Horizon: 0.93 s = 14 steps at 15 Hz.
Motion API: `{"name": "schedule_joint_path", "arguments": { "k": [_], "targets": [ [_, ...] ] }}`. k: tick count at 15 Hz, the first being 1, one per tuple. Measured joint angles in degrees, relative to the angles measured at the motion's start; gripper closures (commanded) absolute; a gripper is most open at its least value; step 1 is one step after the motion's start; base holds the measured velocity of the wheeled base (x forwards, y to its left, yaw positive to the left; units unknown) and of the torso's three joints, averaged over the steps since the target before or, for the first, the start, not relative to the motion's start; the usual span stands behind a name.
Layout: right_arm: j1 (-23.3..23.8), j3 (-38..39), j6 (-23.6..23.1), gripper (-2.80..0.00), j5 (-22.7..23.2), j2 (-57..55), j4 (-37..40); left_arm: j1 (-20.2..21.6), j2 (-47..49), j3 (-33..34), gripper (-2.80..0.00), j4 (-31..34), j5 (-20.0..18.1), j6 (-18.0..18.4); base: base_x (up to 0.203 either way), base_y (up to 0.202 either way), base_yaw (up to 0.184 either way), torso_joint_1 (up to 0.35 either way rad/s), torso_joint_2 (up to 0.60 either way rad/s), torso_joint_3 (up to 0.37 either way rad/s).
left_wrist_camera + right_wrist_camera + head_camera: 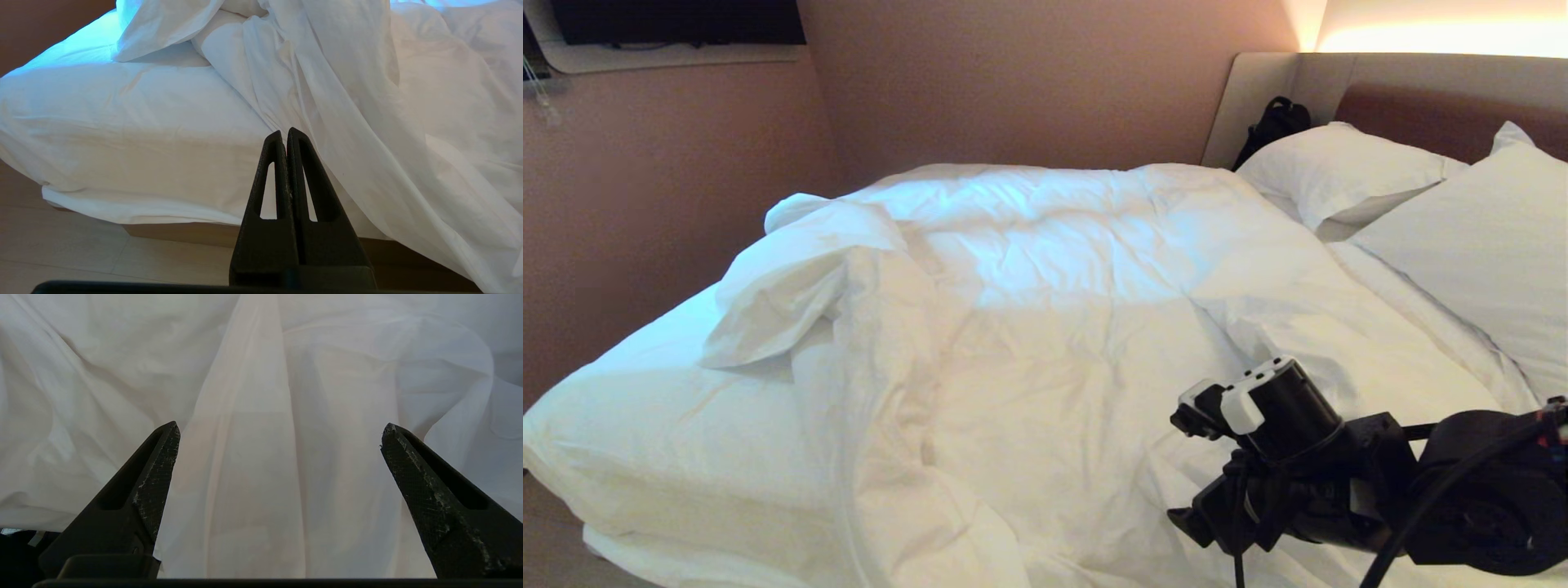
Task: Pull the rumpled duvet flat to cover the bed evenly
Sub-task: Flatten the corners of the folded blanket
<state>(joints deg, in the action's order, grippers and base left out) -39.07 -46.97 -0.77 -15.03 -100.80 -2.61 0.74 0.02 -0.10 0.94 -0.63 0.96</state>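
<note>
- Bed (596, 425): wide low platform bed, mattress in a smooth white fitted sheet, tan wooden base showing under the near edge in the left wrist view, padded beige-and-brown headboard (1445, 114) at the far right end. This is the landmark for all entries below.
- Duvet (1045, 327): large, thick, puffy white quilt in a wrinkled cotton cover. It lies rumpled across the middle of the bed, bunched toward the headboard half; its foot-end edge is folded back on itself in a raised lump, leaving a bare strip of sheet at the foot end. Along the bed's near side a long draped fold hangs over the mattress edge toward the floor.
- Pillows (1339, 167): two plump rectangular white pillows, propped at the head of the bed against the headboard, just beside the duvet's upper edge.
- Bag (1274, 122): small black item, resting in the far corner of the bed beside the headboard; details too small to tell.
- Right gripper (280, 435): black two-finger gripper, poised over the duvet at the bed's near side, toward the headboard end. Fingers spread wide, clear of the cloth, grasping nothing; a lengthwise crease of the duvet runs between them.
- Left gripper (286, 136): black two-finger gripper, low beside the bed's near edge at the foot end, facing the mattress side and the hanging duvet fold. Fingers pressed together, empty.
- Floor (81, 253): pale tiles below the bed's wooden base.
</note>
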Motion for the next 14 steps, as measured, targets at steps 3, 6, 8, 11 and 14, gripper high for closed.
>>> {"name": "schedule_joint_path", "arguments": {
  "k": [3,6,8,11,14],
  "targets": [
    [-0.32,-0.05,0.02,-2.8,-0.32,-0.55,0.01,0.0,0.0,0.0,0.0,0.02,-0.05,0.0,0.0,0.0,0.0,0.0,0.0,0.0],
    [-0.54,-0.11,0.0,-2.8,-0.49,-1.27,0.0,0.0,0.0,0.0,0.0,0.0,-0.02,0.0,0.0,0.0,0.0,0.0,0.0,0.0],
    [-0.7,-0.27,0.09,-2.8,-0.79,-2.01,-0.01,0.0,0.0,0.0,0.0,0.02,0.01,0.0,0.0,0.0,0.0,0.0,0.0,0.0],
    [-0.76,-0.55,0.23,-2.8,-2.31,-3.71,-0.05,0.02,0.0,0.0,0.0,0.0,-0.05,0.0,0.0,0.0,0.0,0.0,0.0,0.0],
    [-0.83,-0.72,0.21,-2.8,-4.29,-5.27,-0.09,0.05,0.0,0.0,0.0,0.02,-0.02,-0.02,0.0,0.0,0.0,0.0,0.0,0.0]
  ]
}}
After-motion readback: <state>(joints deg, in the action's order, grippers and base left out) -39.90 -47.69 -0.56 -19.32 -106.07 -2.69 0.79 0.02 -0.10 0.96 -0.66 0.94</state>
